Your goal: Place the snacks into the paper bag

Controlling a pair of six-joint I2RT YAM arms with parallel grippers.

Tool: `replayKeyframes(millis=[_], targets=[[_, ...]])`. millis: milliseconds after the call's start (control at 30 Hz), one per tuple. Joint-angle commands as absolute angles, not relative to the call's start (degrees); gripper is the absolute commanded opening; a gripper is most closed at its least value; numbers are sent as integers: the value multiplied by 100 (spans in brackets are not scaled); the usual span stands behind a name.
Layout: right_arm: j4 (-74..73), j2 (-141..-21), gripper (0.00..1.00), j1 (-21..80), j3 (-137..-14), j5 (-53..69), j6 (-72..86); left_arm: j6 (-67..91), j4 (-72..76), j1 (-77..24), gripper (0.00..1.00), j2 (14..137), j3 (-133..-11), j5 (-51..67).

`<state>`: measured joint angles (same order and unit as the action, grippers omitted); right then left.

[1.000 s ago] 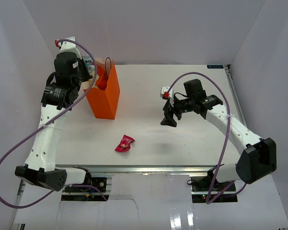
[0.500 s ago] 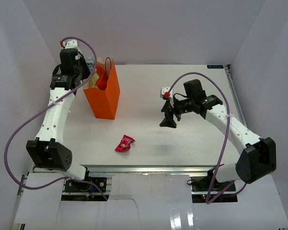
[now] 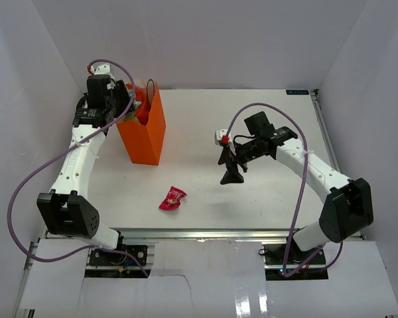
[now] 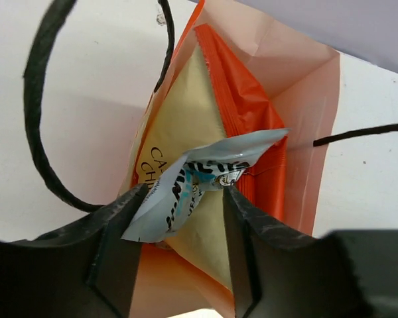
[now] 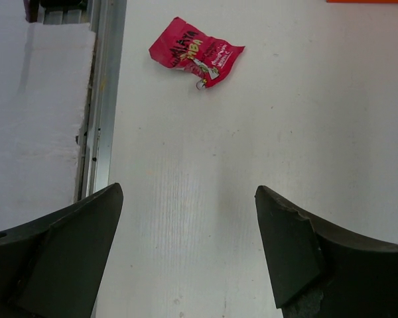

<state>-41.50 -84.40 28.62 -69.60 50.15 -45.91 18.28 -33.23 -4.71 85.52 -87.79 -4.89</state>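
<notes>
Since a second ago my left gripper [image 4: 186,193] has come down over the paper bag [image 4: 306,119]. Its jaws release a silver wrapper [image 4: 202,173] above the chip bag [image 4: 247,112] inside. My right gripper [image 5: 188,199] has drifted left, jaws spread, hovering over the table [image 5: 331,132]. A pink candy [image 5: 196,53] lies ahead, apart.

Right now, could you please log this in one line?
left gripper releasing silver snack over paper bag; right gripper open; pink candy on table
</notes>
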Motion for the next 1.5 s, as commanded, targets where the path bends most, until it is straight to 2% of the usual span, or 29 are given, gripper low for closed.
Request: replayKeyframes(millis=[0,167,333,367,400,567,733,900,1067,1200,1367,1467], targets=[[-4868,-8411,87,3067,-7330,5370,-5684,1872,-3146,-466,63,8095,-9008,-194],[-6036,-8587,95,3409,-7585,5573,-7818,1916,-3138,-466,75,7788,-9263,-70],[-6109,-8999,96,3744,-7866,5309,-8042,1899,-3138,-457,80,7279,-9220,-70],[-6047,-9052,99,3857,-7945,5282,-7972,1881,-3129,-466,80,7190,-9133,-53],[-5951,-9096,91,3919,-7954,5256,-7876,1837,-3129,-466,81,7094,-9071,-53],[-5292,-9088,90,4612,-7735,4712,-8138,1793,-3243,-466,85,6207,-8465,-9],[-4703,-9456,90,5246,-7515,3991,-8253,2231,-3489,-466,89,4959,-6911,456],[-3632,-9922,100,5712,-7506,3518,-7657,3136,-4067,-466,91,3254,-5076,764],[-2455,-10370,85,5976,-7532,2806,-6989,4399,-4481,-466,91,1945,-3992,993],[-2075,-10696,74,6161,-7550,2418,-6820,5570,-4561,-466,92,1373,-3184,1002],[-1776,-10907,66,6328,-7313,2049,-6855,6897,-4631,-466,92,1134,-2506,1186],[-1644,-11030,56,6346,-7242,1925,-6733,7513,-4684,-457,92,1195,-2286,1318]])
